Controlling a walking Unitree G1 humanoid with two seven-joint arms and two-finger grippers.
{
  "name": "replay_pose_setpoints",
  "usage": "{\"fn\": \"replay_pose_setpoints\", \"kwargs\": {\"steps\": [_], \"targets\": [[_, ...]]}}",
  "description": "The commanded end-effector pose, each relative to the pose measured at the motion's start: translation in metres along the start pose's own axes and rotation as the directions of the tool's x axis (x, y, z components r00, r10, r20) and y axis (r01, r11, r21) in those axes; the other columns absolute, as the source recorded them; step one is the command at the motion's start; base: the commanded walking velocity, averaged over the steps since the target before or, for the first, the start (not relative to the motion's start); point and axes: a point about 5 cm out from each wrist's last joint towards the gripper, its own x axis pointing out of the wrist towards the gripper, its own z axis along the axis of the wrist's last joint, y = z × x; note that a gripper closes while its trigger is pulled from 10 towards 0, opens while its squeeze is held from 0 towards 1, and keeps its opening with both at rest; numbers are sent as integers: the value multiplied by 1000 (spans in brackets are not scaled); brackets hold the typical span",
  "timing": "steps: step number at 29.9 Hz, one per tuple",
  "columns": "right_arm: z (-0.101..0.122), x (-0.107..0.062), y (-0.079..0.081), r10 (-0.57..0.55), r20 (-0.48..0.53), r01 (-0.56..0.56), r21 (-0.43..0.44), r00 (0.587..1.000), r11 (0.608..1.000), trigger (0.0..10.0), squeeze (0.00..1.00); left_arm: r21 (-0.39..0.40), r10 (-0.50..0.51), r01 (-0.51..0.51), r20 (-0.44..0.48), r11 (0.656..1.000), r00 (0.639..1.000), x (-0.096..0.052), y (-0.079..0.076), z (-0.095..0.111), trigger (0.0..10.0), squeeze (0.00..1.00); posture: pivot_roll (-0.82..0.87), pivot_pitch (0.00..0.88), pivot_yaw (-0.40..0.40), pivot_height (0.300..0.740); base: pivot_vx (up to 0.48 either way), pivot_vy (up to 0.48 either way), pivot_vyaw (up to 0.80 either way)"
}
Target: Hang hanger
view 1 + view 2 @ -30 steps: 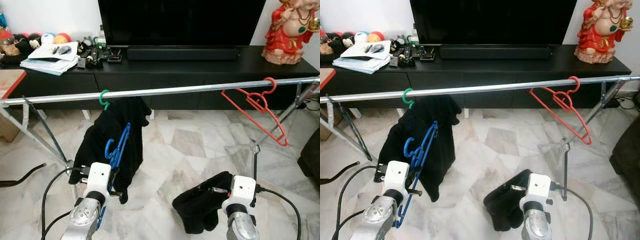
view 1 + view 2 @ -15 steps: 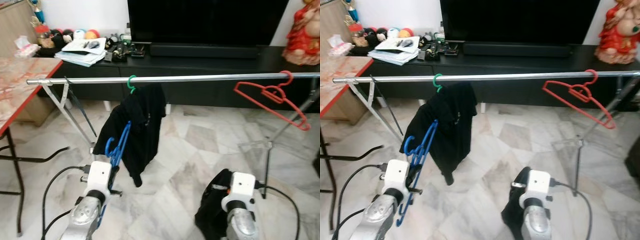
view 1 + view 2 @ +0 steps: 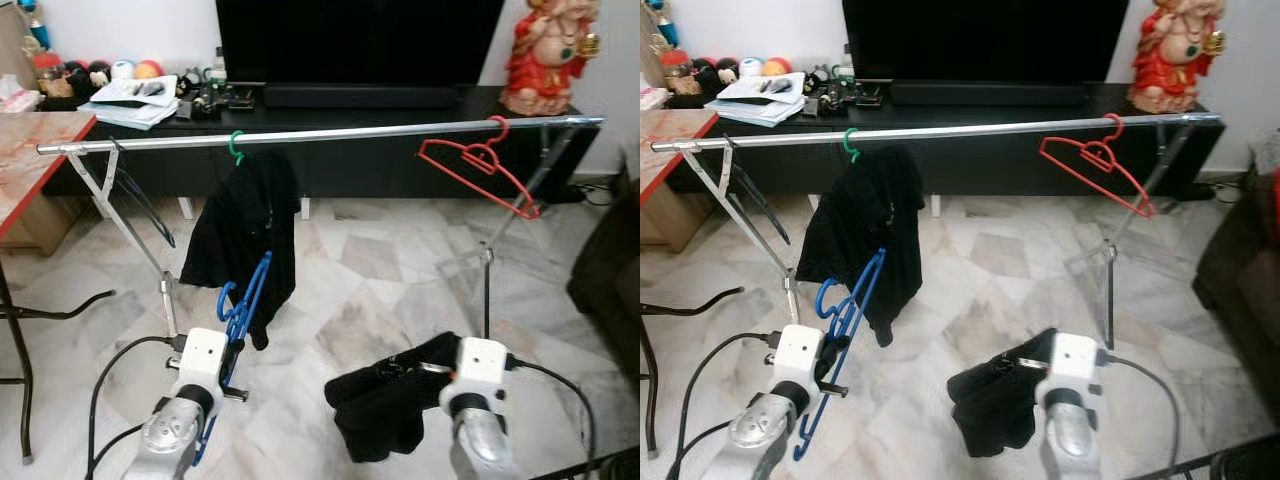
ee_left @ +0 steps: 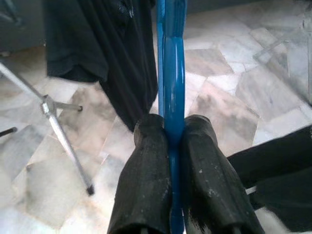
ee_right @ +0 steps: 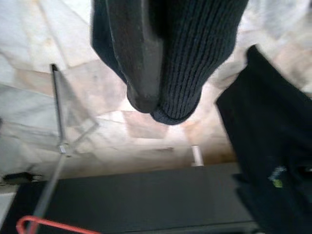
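A silver clothes rail (image 3: 350, 133) crosses the room ahead of me. On it hang a green hanger (image 3: 236, 147) carrying a black garment (image 3: 243, 225), and, further right, a bare red hanger (image 3: 478, 165). My left gripper (image 4: 170, 127) is shut on a blue hanger (image 3: 246, 298), held low with its hook pointing up in front of the hanging garment. A second black knit garment (image 3: 388, 395) droops from my right gripper (image 5: 161, 105), which is shut on it low at the right; the cloth covers one finger.
Behind the rail stands a black TV cabinet (image 3: 400, 105) with a red statue (image 3: 545, 50) and clutter (image 3: 140, 95). A red-topped table (image 3: 25, 145) is at the left, a dark sofa (image 3: 610, 270) at the right. Slanted rack legs (image 3: 135, 225) and cables (image 3: 110, 380) lie on the marble floor.
The whole picture has shifted, so the camera has moved; the rail now looks farther off and shows end to end. Both grippers keep the same hold.
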Motion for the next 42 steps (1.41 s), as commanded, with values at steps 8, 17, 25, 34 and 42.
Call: {"fn": "replay_pose_setpoints", "kwargs": {"steps": [8,17,25,34,42], "targets": [[7,19,-1,36,-65,-42,-88,997,995,10000,0,128,-377,400,-175,907,910,-2,-19,-2,10000,0,-72,80,41,740,0,0,0],[9,34,6,130,-193,-191,-345,973,919,10000,0,176,-628,753,-450,634,634,-19,-21,-3,10000,0,-61,80,36,740,0,0,0],[8,38,7,126,-227,-208,-382,966,901,10000,0,98,-771,863,-407,496,490,-21,-34,29,10000,0,-53,81,35,740,0,0,0],[3,37,4,110,-242,-200,-384,964,902,10000,0,61,-828,890,-343,452,444,-20,-43,46,10000,0,-54,79,34,740,0,0,0],[4,37,1,98,-243,-188,-380,965,906,10000,0,103,-774,835,-329,541,541,-10,-35,48,10000,0,-52,81,34,740,0,0,0]]}}
